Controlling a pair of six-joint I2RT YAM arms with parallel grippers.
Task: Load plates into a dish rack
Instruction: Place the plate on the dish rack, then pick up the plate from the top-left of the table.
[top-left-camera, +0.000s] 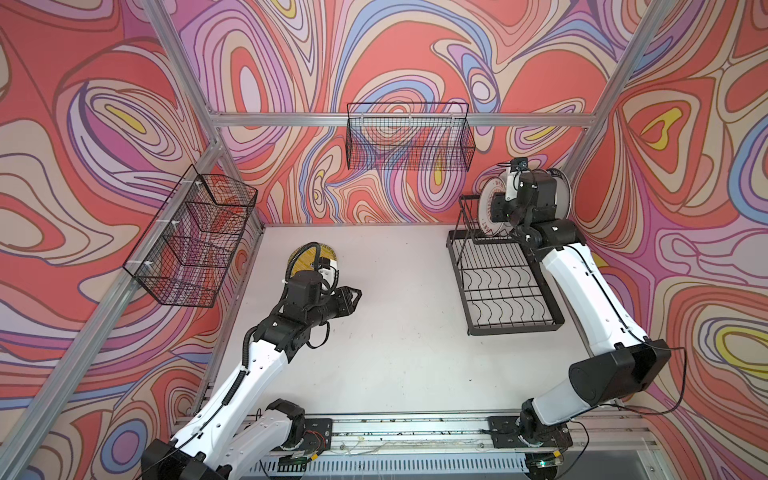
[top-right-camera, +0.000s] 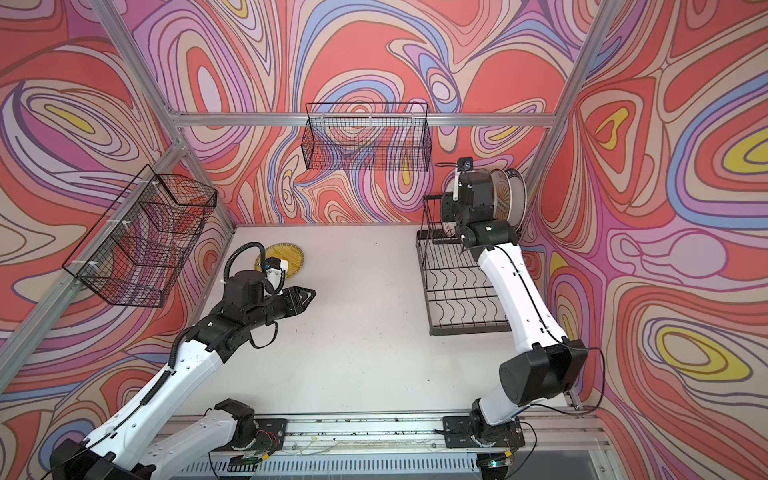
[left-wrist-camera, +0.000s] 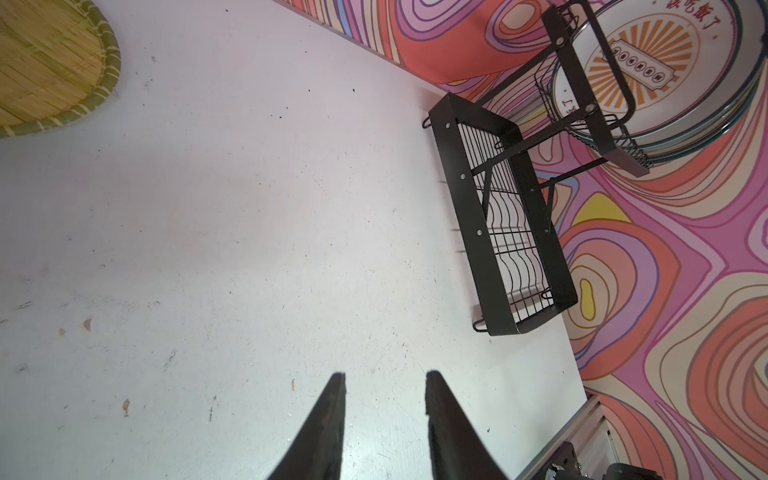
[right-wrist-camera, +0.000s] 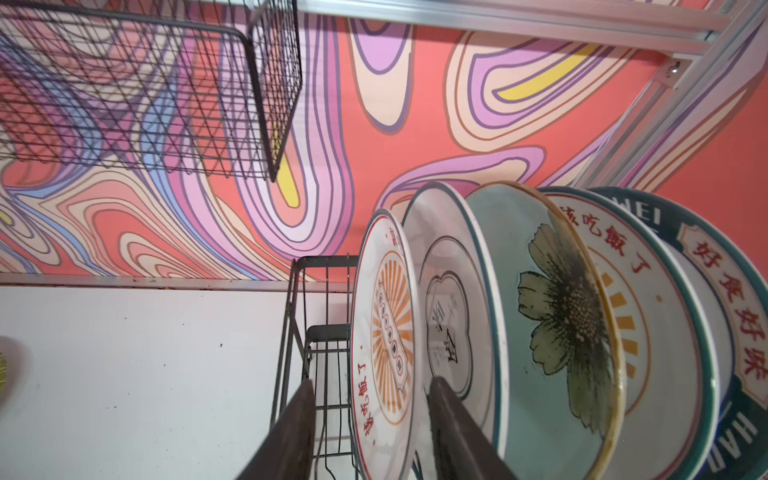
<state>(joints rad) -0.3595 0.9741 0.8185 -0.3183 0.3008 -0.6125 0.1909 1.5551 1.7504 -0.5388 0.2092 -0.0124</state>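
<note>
Plainly the nearest hazard sits at the dish rack (right-wrist-camera: 316, 291), where five plates stand on edge in the raised upper tier, packed close and leaning on one another. An orange-sunburst plate (right-wrist-camera: 386, 332) is at the front, then the white plate with Chinese characters (right-wrist-camera: 449, 299), the pale green flower plate (right-wrist-camera: 540, 311), a second sunburst plate (right-wrist-camera: 623, 299) and the dark-rimmed lettered plate (right-wrist-camera: 731, 291). The right gripper (right-wrist-camera: 372, 381) straddles the front plate's rim with its jaws apart. A clear gap shows on one side and the other finger is close to the plate behind, so it grips nothing. If it backs away at a slant, a finger could catch that rim and tip the plate forward off the tier, or nudge the neighbour and set the leaning row shifting. A round yellow woven bamboo tray lies flat on the table (top-left-camera: 395, 332) near the far left corner, partly hidden by the left wrist. The left gripper (left-wrist-camera: 385, 375) hovers over bare table near it, jaws narrowly parted and empty. The tray has a raised rim to pinch, but a shallow bite could let it slip or skid into the wall. The upper tier looks nearly full, and forcing another plate in could knock the others; the lower tier stands empty.
</note>
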